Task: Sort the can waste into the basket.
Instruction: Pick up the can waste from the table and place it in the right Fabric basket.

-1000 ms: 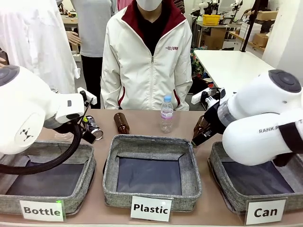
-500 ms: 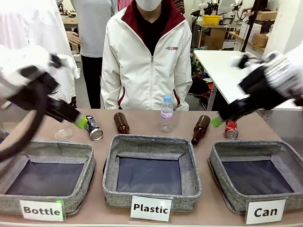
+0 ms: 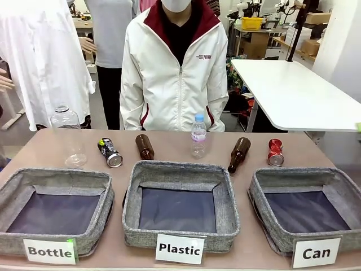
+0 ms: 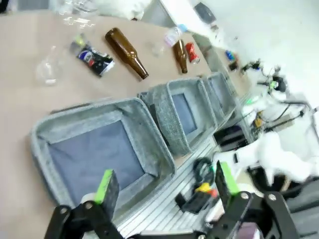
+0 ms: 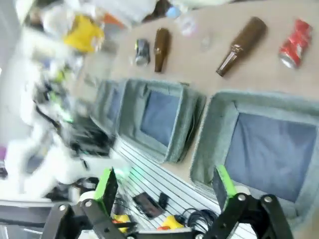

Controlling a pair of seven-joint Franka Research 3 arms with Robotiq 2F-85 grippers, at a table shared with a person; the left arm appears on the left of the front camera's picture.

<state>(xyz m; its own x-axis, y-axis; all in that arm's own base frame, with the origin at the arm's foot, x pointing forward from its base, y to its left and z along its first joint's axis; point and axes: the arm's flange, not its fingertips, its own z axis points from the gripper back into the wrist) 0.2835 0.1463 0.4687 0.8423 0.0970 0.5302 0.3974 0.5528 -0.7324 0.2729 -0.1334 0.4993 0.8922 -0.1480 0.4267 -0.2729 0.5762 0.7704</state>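
Left jaws and right jaws hang released, grasping nothing. Red can (image 3: 275, 152) lies on the tabletop (image 3: 327, 155) at the Can basket's (image 3: 299, 174) 12 o'clock, just past its far rim, with a brown bottle (image 3: 239, 153) near the can's 9 o'clock. Black can (image 3: 110, 152) lies well apart, at the basket's 10 o'clock

I see the crushed red can (image 3: 275, 152) lying on the table (image 3: 316, 149) at right of centre, just above the "Can" basket (image 3: 299, 173) at lower right. The black can (image 3: 110, 152) lies left of centre, beside a brown glass bottle (image 3: 145, 146).
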